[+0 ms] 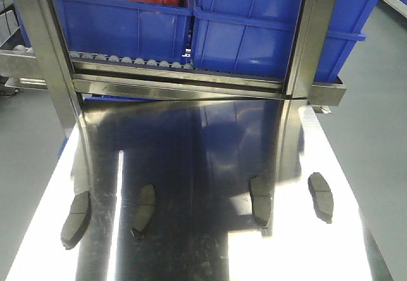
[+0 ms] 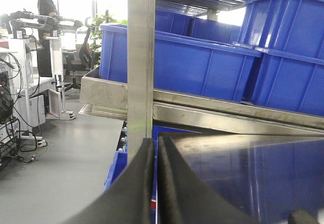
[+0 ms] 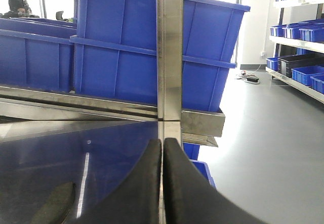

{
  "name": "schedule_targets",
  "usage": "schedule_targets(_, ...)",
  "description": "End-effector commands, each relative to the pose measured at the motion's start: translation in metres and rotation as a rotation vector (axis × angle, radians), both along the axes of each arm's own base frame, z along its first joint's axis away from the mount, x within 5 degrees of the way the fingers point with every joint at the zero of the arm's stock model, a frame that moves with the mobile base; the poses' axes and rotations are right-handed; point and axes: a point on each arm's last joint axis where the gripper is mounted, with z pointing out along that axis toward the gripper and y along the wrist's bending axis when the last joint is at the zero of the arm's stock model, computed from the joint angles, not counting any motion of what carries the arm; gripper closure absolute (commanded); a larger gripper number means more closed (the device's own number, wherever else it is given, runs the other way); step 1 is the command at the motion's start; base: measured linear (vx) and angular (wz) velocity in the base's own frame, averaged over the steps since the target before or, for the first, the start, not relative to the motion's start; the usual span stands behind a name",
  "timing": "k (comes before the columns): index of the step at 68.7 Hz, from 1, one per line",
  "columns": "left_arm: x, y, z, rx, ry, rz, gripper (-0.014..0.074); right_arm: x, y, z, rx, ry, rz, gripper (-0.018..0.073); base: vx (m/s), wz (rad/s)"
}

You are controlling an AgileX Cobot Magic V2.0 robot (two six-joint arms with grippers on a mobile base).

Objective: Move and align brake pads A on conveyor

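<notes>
Four small, dark grey, slightly curved oblong brake pads (image 1: 260, 199) lie on the shiny, reflective steel surface (image 1: 203, 147). They form a loose row across its near part and are well apart from each other. The first pad (image 1: 75, 219) is close to the left edge, with its far end turned to the right. The second pad (image 1: 144, 210) is turned the same way. The third pad (image 1: 260, 192) lies almost straight, and the fourth pad (image 1: 321, 194), near the right edge, has its far end turned to the left.

Behind the surface stands a steel rack (image 1: 178, 84) with rollers, and it carries large blue plastic bins (image 1: 121, 23).

The left claw (image 2: 155, 150) is held well above the left side of the surface and points level toward a steel post (image 2: 140, 57) of the rack. Its black fingers (image 2: 131, 193) are clenched with only a thin slit between them, and they grasp nothing.

The right claw (image 3: 162, 148) is held high in the same manner and points level at another steel post (image 3: 169, 46). Its black fingers (image 3: 144, 188) are pressed together, and nothing is between them. One dark pad (image 3: 55, 203) lies on the surface just left of this claw and does not touch it; I cannot tell which of the four it is.
</notes>
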Motion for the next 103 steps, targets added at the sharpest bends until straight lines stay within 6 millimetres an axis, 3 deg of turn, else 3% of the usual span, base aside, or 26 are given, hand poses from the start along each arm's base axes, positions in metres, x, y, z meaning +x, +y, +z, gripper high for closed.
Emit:
schedule_targets(1, -0.005, -0.001, 0.031, 0.001, -0.138, -0.010, 0.0603, -0.001, 0.000, 0.003, -0.014, -0.074, -0.003, 0.0571, 0.00, 0.00)
schedule_targets(9, -0.001, 0.000, 0.049, -0.002, -0.092, -0.004, 0.0603, -0.001, 0.000, 0.003, -0.014, -0.074, -0.003, 0.0571, 0.00, 0.00)
schedule_targets(32, 0.042, 0.006, 0.084, -0.028, 0.343, 0.042, 0.0603, -0.001, 0.000, 0.003, -0.014, -0.074, -0.003, 0.0571, 0.00, 0.00)
schedule_targets(55, 0.064, 0.009, 0.063, -0.059, 0.754, 0.076, 0.0603, -0.001, 0.000, 0.003, -0.014, -0.074, -0.003, 0.0571, 0.00, 0.00)
schedule_targets(84, 0.063, 0.009, 0.058, -0.071, 0.821, 0.079, 0.0589, -0.001, 0.000, 0.003, -0.014, -0.074, -0.003, 0.0571, 0.00, 0.00)
schedule_targets(94, 0.063, 0.009, 0.059, -0.026, 0.824, 0.063, 0.0524, -0.001, 0.000, 0.003, -0.014, -0.074, -0.003, 0.0571, 0.00, 0.00)
schedule_targets(103, 0.063, 0.009, 0.058, -0.023, 0.830, 0.062, 0.0395, -0.001, 0.000, 0.003, -0.014, -0.074, -0.003, 0.0571, 0.00, 0.00)
